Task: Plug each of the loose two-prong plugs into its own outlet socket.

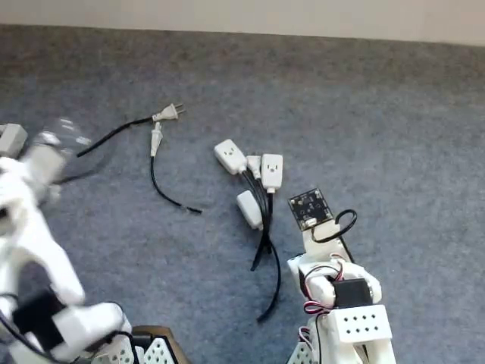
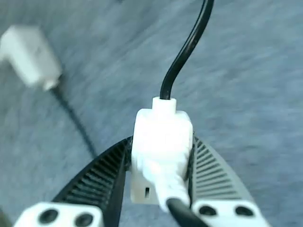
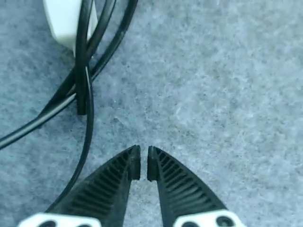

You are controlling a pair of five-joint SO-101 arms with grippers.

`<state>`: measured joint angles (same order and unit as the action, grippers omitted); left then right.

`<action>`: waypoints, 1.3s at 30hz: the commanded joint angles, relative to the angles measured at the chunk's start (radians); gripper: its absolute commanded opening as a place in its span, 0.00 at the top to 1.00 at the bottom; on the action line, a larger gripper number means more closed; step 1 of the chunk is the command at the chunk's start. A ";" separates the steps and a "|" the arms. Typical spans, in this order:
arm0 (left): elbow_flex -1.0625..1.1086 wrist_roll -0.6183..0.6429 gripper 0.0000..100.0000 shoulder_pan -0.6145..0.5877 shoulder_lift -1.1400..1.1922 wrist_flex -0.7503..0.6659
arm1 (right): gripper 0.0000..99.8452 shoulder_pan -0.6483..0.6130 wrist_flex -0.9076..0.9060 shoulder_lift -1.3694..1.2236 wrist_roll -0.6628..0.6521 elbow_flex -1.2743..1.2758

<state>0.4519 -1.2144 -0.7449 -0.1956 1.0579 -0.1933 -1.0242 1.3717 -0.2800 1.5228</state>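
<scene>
My left gripper (image 2: 161,144) is shut on a white socket block (image 2: 162,137) whose black cord (image 2: 182,56) leads away over the carpet. In the high view that gripper (image 1: 47,145) hangs at the far left. Another cord runs right to a two-prong plug (image 1: 168,114), and a second plug (image 1: 156,136) lies just below it. Three white sockets (image 1: 229,155), (image 1: 271,171), (image 1: 248,208) lie bunched mid-table on black cords. My right gripper (image 3: 143,161) is shut on nothing just above bare carpet, beside those cords (image 3: 83,90), with one socket (image 3: 68,19) a little farther off.
Another white block (image 1: 10,138) lies at the far left edge, also seen as a white block (image 2: 29,54) close to my left gripper. Grey carpet (image 1: 379,114) covers the table, with open room at the right and the back. The right arm's base (image 1: 356,322) stands at the front.
</scene>
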 commanded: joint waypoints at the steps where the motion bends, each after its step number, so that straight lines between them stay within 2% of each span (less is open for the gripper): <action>1: -0.427 0.092 1.00 -0.137 0.377 0.025 | 0.96 0.010 0.019 0.010 -0.009 -0.004; 8: -1.099 0.109 1.00 -0.182 0.900 0.321 | 0.96 0.010 0.024 0.013 -0.009 0.019; 14: -1.554 0.110 0.99 -0.131 1.175 0.588 | 0.96 0.010 0.024 0.013 -0.009 0.021; 16: -1.673 0.110 0.97 -0.120 1.237 0.669 | 0.96 0.010 0.024 0.013 -0.009 0.022; 19: -1.802 0.163 0.85 -0.128 1.303 0.709 | 0.96 0.010 0.024 0.013 -0.009 0.022; 22: -1.831 0.193 0.78 -0.137 1.325 0.710 | 0.96 0.010 0.024 0.013 -0.009 0.022; 31: -1.732 0.244 0.78 -0.124 1.264 0.715 | 0.96 0.010 0.024 0.013 -0.009 0.022; 39: -1.402 0.307 0.78 -0.064 0.949 0.713 | 0.96 0.010 0.024 0.013 -0.009 0.022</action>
<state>-1.0948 -0.9490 -0.8707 0.9674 1.7576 -0.1933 -1.0180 1.3748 -0.2800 1.5505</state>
